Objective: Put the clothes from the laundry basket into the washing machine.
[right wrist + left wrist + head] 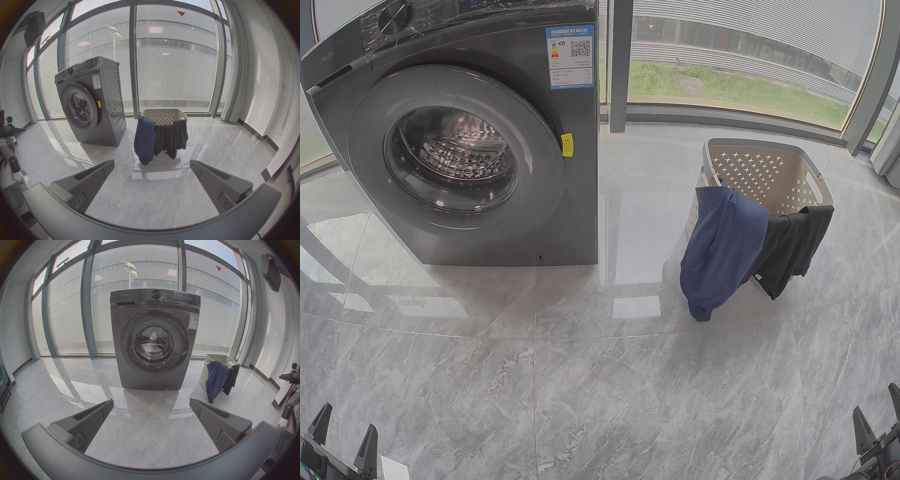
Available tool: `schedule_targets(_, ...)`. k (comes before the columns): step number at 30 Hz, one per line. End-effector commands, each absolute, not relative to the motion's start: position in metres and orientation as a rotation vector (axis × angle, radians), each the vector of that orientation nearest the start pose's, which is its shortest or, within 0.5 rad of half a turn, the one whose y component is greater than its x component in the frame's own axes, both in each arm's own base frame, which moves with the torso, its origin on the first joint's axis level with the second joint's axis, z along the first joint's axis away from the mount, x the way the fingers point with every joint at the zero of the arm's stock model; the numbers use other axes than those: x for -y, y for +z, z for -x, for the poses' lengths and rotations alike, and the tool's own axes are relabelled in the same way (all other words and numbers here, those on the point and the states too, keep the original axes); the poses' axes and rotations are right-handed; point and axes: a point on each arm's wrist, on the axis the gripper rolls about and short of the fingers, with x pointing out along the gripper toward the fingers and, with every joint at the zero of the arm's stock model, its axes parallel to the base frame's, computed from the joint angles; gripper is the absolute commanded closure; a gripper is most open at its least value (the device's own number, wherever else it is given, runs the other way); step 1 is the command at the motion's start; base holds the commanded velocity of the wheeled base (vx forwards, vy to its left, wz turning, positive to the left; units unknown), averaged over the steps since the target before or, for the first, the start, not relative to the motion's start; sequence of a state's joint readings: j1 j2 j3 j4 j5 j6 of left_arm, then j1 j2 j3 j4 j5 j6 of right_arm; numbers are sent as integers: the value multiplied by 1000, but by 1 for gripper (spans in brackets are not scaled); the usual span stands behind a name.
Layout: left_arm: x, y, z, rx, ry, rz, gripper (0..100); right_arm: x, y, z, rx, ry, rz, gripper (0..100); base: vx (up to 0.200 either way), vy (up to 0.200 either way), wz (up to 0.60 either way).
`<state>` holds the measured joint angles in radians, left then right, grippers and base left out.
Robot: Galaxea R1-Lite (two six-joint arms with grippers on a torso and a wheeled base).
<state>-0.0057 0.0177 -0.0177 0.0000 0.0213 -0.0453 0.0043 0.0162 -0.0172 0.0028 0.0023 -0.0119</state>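
Note:
A dark grey washing machine (469, 137) stands on the floor at the far left, its round door shut (153, 343). To its right a beige laundry basket (765, 172) stands by the window. A blue garment (722, 250) and a black garment (790, 247) hang over the basket's near rim, also seen from the right wrist as blue (144, 140) and black (170, 137). My left gripper (344, 431) is low at the near left, open and holding nothing. At the near right my right gripper (878, 415) is also open with nothing between its fingers. Both are far from the basket.
Glossy grey floor tiles (600, 387) stretch between me and the machine. Tall windows with dark frames (619, 62) run behind the machine and basket. A curtain (887, 150) hangs at the far right.

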Motion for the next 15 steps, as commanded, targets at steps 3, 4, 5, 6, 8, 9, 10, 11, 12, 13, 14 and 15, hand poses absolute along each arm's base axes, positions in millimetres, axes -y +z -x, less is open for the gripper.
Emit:
schedule_targets(3, -1, 76, 22, -6, 15, 46, 0, 0, 76, 23, -1, 8, 12, 0, 0, 0, 0)
schedule_targets(4, -1, 76, 22, -6, 15, 46, 0, 0, 76, 23, -1, 6, 12, 0, 0, 0, 0)
schedule_targets(5, -1, 76, 22, -6, 15, 46, 0, 0, 76, 23, -1, 6, 12, 0, 0, 0, 0)
schedule_targets(6, -1, 76, 22, -4, 15, 46, 0, 0, 76, 23, -1, 6, 12, 0, 0, 0, 0)
schedule_targets(8, -1, 76, 22, -6, 15, 46, 0, 0, 76, 23, -1, 6, 12, 0, 0, 0, 0)
schedule_targets(9, -1, 76, 22, -6, 15, 46, 0, 0, 76, 23, -1, 6, 12, 0, 0, 0, 0)
schedule_targets(10, -1, 76, 22, -6, 15, 46, 0, 0, 76, 23, -1, 8, 12, 0, 0, 0, 0)
schedule_targets(11, -1, 76, 22, -6, 15, 46, 0, 0, 76, 23, -1, 8, 12, 0, 0, 0, 0)
schedule_targets(12, -1, 76, 22, -6, 15, 46, 0, 0, 76, 23, -1, 8, 12, 0, 0, -200, 0)
schedule_targets(13, -1, 76, 22, -6, 15, 46, 0, 0, 76, 23, -1, 6, 12, 0, 0, -200, 0)
schedule_targets(14, -1, 76, 22, -6, 15, 46, 0, 0, 76, 23, -1, 6, 12, 0, 0, -200, 0)
schedule_targets(15, -1, 76, 22, -6, 15, 46, 0, 0, 76, 23, -1, 6, 12, 0, 0, -200, 0)
